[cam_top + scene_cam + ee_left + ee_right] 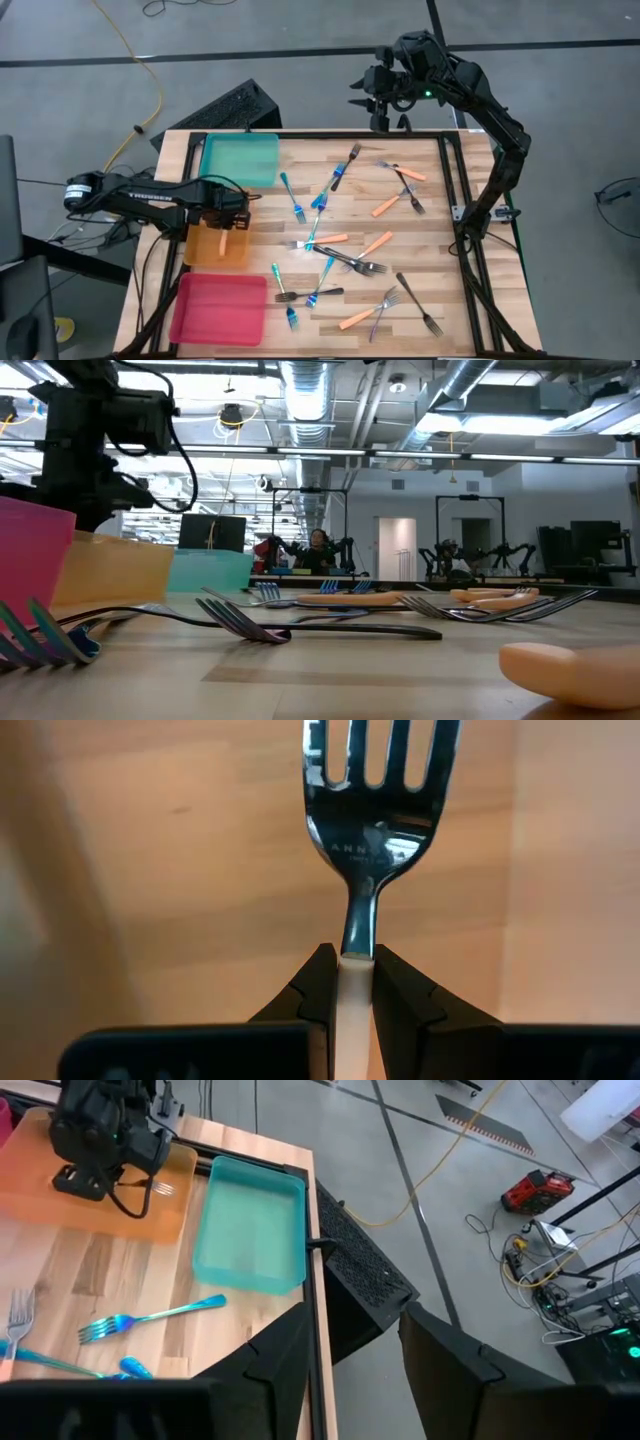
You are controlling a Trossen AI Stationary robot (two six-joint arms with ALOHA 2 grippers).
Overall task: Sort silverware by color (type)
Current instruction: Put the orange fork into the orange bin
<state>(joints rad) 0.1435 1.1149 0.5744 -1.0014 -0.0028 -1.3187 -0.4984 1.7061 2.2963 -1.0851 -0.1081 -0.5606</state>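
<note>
Left gripper (348,982) over orange tray (200,250), pinching an orange-handled fork (372,830) by the handle. Placing step. Next move, likely: release into that tray. Right gripper (352,1342) spread, parked beyond the worktop's (440,215) far edge. Other forks (345,260) scattered unsorted.

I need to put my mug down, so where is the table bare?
Bare wood lies between the orange tray and the nearest forks, and along the right rail past the orange forks. The middle, around the crossed dark forks, is crowded.
</note>
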